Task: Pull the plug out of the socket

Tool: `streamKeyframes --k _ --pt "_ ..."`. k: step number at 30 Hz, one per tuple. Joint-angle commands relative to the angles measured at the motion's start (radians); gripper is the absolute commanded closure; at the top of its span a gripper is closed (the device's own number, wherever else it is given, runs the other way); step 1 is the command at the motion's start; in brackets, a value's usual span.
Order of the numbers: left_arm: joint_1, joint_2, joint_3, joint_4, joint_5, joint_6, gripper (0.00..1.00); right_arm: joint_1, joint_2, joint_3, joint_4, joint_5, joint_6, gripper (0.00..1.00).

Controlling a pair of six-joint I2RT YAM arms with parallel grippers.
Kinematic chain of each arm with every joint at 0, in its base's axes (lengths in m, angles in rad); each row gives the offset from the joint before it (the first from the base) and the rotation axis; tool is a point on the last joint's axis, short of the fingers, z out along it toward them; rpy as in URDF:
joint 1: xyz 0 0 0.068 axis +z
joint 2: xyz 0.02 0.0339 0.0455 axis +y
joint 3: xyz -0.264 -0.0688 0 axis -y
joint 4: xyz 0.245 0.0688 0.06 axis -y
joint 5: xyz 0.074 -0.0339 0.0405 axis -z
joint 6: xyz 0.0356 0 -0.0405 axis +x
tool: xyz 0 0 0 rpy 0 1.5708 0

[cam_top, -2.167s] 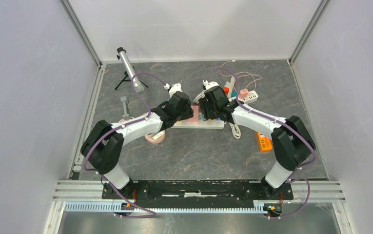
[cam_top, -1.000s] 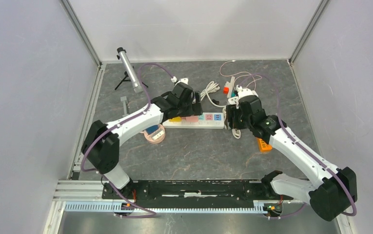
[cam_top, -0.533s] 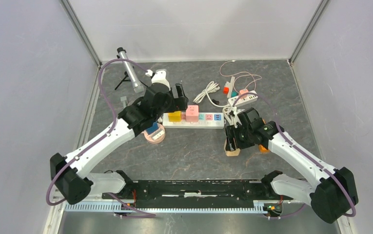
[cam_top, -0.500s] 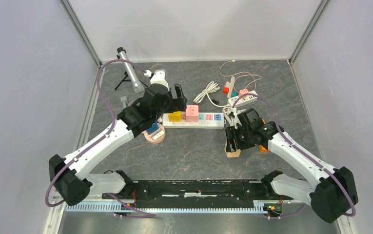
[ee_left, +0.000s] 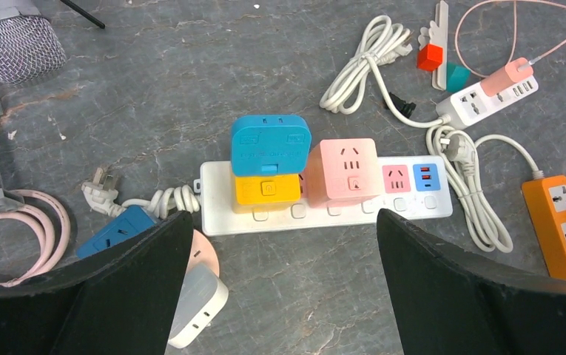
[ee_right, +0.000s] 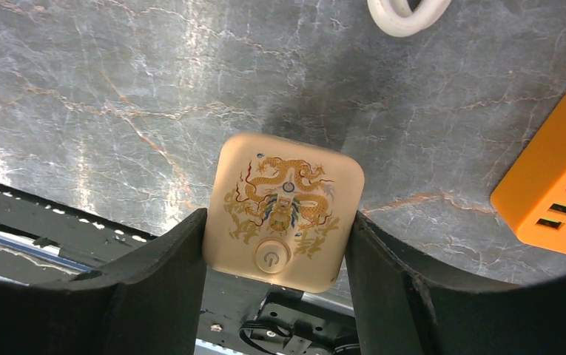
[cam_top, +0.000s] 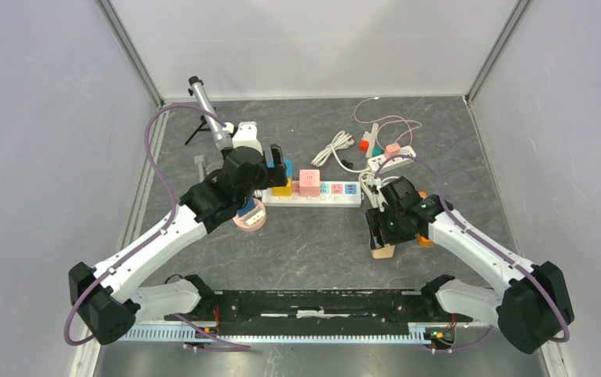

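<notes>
- Beige cube plug (ee_right: 283, 200), dragon print on its face, is clamped by its two side edges in the right claw (ee_right: 276, 222). It is clear of the white power strip (ee_left: 217, 211), off that strip's right end on the near side.
- The left claw (ee_left: 283, 218) is spread wide with nothing in it, above the strip's left half.
- A blue adapter (ee_left: 270, 144), yellow adapter (ee_left: 267, 191) and pink adapter (ee_left: 342, 171) crowd the strip's left half.
- An orange strip (ee_right: 553, 192) lies beyond the white strip's right end, near the plug.
- Bare grey bench (cam_top: 313, 236) runs along the white strip's near edge.
</notes>
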Motion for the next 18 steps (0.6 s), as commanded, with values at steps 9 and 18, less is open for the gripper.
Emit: streamKeyframes --k 9,18 --pt "0.004 -0.001 -0.003 0.070 -0.039 0.054 0.00 0.001 -0.027 0.017 0.047 0.070 0.009 0.10" --pt "0.004 0.047 0.010 0.147 -0.077 0.030 0.00 0.001 -0.103 0.119 0.234 0.121 0.007 0.04"
